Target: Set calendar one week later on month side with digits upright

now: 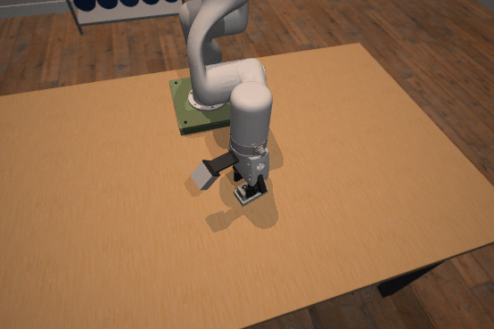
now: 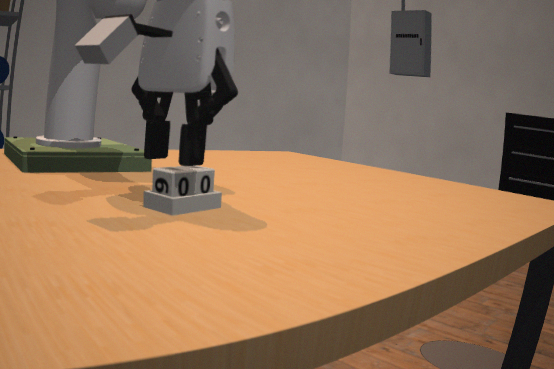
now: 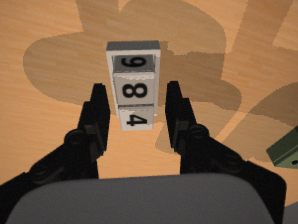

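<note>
Pale grey tray point(image 1: 253, 199) point(image 2: 173, 205) point(image 3: 133, 46) sits flat about midway between the worktop's point(image 1: 111, 234) point(image 2: 300, 263) point(image 3: 45, 155) back and near edges, its long axis roughly parallel to the near one. Two white cubes stand in it side by side: end cube point(image 2: 183, 186) point(image 3: 134, 90), 8 up; second cube point(image 2: 205, 183) point(image 3: 136, 119), 4 up.

Gripper point(image 1: 250, 185) point(image 2: 174, 160) point(image 3: 137, 97): jaws half spread, nothing between them. Tips above cube-top level, one either side of the row in wrist view; closing line crosses the long axis. Judged: straight descent would straddle the cubes' long sides; centring along the row decides whether one or both get pinched.

Pose: gripper points down, arm reaching out from green base plate point(image 1: 182, 127) point(image 2: 30, 163) point(image 3: 287, 152) by the back edge. Month name: not visible.
</note>
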`<state>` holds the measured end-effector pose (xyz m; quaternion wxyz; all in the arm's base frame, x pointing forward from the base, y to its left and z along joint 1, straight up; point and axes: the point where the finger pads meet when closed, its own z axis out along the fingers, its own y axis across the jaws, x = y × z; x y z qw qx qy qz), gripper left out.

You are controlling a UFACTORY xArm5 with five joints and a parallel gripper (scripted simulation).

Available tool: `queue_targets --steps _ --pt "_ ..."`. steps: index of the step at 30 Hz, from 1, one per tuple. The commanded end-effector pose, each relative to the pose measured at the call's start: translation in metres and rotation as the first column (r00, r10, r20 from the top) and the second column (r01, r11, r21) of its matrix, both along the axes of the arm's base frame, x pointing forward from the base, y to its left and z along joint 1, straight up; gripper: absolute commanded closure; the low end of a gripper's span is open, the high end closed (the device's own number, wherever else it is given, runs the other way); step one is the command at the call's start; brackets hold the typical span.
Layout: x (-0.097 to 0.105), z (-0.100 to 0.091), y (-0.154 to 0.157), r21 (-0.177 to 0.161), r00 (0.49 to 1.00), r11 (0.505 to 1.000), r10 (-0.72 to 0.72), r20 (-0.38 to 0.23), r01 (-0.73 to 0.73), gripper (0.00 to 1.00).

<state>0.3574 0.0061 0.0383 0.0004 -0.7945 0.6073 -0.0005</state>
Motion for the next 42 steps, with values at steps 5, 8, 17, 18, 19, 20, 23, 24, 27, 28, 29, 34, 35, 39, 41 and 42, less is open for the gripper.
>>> queue_targets --steps 5,8,17,18,19,20,23,24,27,28,29,34,35,39,41,42 --pt "0.001 0.001 0.0 0.0 1.0 1.0 0.0 0.003 0.0 0.51" --pt "0.001 0.001 0.0 0.0 1.0 1.0 0.0 0.003 0.0 0.51" --pt "0.001 0.001 0.0 0.0 1.0 1.0 0.0 0.003 0.0 0.51" --pt "0.001 0.001 0.0 0.0 1.0 1.0 0.0 0.003 0.0 0.51" --pt "0.001 0.0 0.0 0.0 1.0 1.0 0.0 0.003 0.0 0.51" --pt "0.001 0.0 0.0 0.0 1.0 1.0 0.0 0.003 0.0 0.51" --pt "0.001 -0.002 0.0 0.0 1.0 1.0 0.0 0.003 0.0 0.51" --pt "0.001 -0.004 0.0 0.0 1.0 1.0 0.0 0.003 0.0 0.51" --pt "0.001 -0.008 0.0 0.0 1.0 1.0 0.0 0.003 0.0 0.51" --pt "0.001 -0.01 0.0 0.0 1.0 1.0 0.0 0.003 0.0 0.51" --pt "0.001 -0.011 0.0 0.0 1.0 1.0 0.0 0.003 0.0 0.51" --pt "0.001 -0.017 0.0 0.0 1.0 1.0 0.0 0.003 0.0 0.51" --pt "0.001 -0.018 0.0 0.0 1.0 1.0 0.0 0.003 0.0 0.51" --pt "0.001 -0.024 0.0 0.0 1.0 1.0 0.0 0.003 0.0 0.51" --pt "0.001 -0.026 0.0 0.0 1.0 1.0 0.0 0.003 0.0 0.51" --pt "0.001 -0.026 0.0 0.0 1.0 1.0 0.0 0.003 0.0 0.51"
